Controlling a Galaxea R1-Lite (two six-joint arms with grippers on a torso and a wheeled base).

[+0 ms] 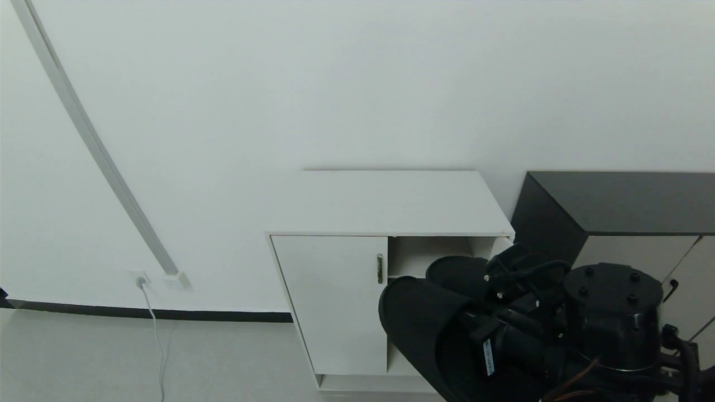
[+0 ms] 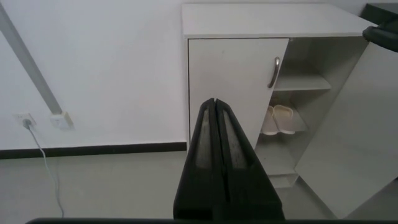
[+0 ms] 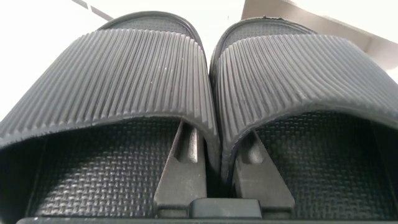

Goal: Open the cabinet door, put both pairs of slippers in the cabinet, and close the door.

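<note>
We find right gripper (image 3: 217,149) fingers pinching black ribbed rubber slippers (image 3: 124,74) before the white boxy cabinet (image 1: 385,201) (one door open); left gripper (image 2: 215,109) fingers pressed together.

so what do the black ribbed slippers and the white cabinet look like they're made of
Black ribbed slippers: probably soft moulded rubber or foam, matte; the straps carry fine ridges and the footbeds a woven-looking texture. White cabinet: likely laminated board, smooth and satin; flat panels, sharp edges, no visible grain.
</note>
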